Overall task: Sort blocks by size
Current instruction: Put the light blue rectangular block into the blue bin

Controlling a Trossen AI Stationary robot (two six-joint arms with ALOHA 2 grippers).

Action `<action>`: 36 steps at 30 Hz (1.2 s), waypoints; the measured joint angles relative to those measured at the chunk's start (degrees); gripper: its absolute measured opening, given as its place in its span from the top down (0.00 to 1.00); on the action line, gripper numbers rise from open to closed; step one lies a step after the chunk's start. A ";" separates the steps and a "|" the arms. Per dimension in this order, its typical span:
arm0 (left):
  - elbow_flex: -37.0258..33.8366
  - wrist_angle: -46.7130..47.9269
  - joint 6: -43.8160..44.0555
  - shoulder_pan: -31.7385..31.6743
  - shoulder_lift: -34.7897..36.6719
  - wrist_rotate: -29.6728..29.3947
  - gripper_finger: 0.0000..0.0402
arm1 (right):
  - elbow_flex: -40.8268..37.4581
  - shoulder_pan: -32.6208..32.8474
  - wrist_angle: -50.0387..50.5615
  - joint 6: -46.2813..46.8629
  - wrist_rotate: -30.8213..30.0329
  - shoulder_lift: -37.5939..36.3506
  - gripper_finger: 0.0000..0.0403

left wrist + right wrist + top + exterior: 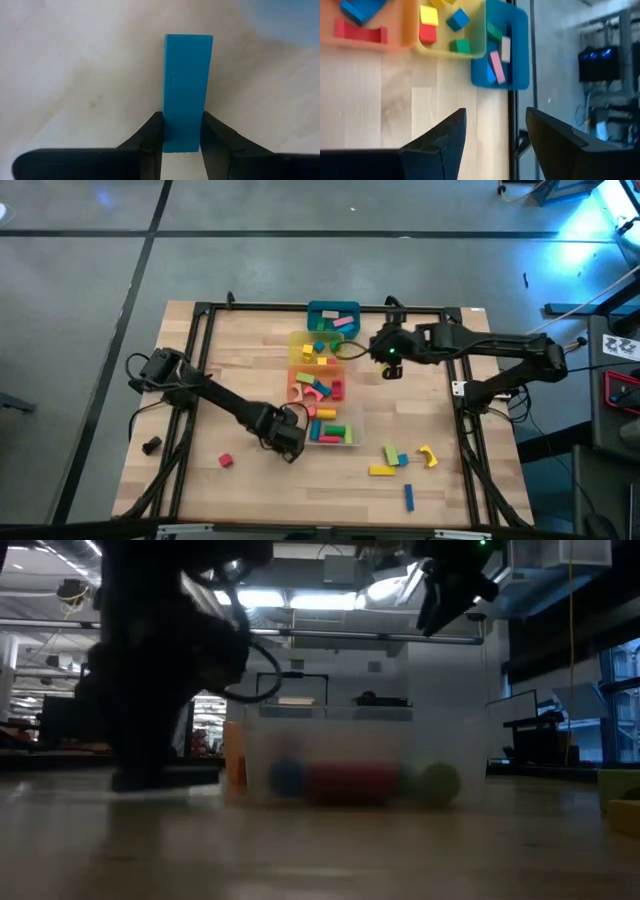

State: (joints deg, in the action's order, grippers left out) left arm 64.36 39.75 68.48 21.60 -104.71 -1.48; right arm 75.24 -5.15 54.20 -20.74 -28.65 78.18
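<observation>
A: At the seven o'clock side of the clear square plastic bin (pixel 335 435), on the light wooden counter (pixel 250 340), what is the left gripper (pixel 291 442) doing?

B: Its fingers (pixel 150 137) are clenched on a long blue rectangular block (pixel 186 90), grasping it by the near end; the rest of the bar sticks out ahead over the wood.

A: And the right gripper (pixel 381 345)?

B: It hangs at three o'clock of the yellow square bin (pixel 312 348), fingers released, nothing between them. Its wrist camera sees the teal square bin (pixel 516 50) beyond.

A: Where are the other blocks?

B: Most lie in the row of bins running from twelve to six: teal, yellow, the orange square bin (pixel 317 385), then clear. Loose ones sit toward five o'clock: a yellow bar (pixel 381 470), a yellow arch (pixel 428 454), a blue bar (pixel 408 496). A small red cube (pixel 226 461) lies alone at seven o'clock.
</observation>
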 joint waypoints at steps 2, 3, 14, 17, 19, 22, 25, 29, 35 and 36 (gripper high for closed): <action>0.00 0.08 -1.10 -0.76 1.34 0.19 0.79 | -0.01 -1.24 1.85 1.37 1.12 -0.89 0.49; 0.02 0.20 -1.81 -1.04 2.00 0.52 0.79 | -0.02 -2.00 2.74 1.73 1.31 -1.13 0.49; 0.11 0.38 -14.26 -7.20 15.33 -1.08 0.78 | -0.02 -9.13 6.22 2.72 5.60 -1.29 0.49; 0.15 -0.36 -20.77 -10.78 18.60 -7.80 0.78 | -0.02 -10.38 5.91 2.92 7.92 -1.28 0.49; 0.15 -1.57 -26.01 -13.56 20.02 -13.51 0.78 | -0.02 -10.42 5.71 3.49 9.18 -1.27 0.49; 0.15 -7.78 -36.45 -18.85 20.66 -20.02 0.78 | -0.02 -10.25 5.70 4.02 9.78 -1.27 0.49; 0.17 -18.04 -49.36 -25.15 19.74 -21.05 0.78 | -0.02 -10.25 5.63 4.05 11.11 -1.21 0.49; 0.18 -29.88 -59.30 -32.81 16.53 -18.81 0.78 | -0.02 -10.27 5.68 4.06 13.48 -1.18 0.49; 0.20 -38.37 -64.40 -41.85 9.51 -13.71 0.78 | -0.02 -10.25 6.08 9.07 18.51 -1.16 0.49; 0.20 -39.33 -64.66 -42.96 8.21 -13.61 0.78 | -0.02 -10.25 6.25 10.14 19.74 -1.16 0.49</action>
State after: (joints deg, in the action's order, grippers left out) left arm 64.55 0.43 3.81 -21.36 -96.50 -15.09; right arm 75.22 -15.40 60.46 -10.61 -8.91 77.01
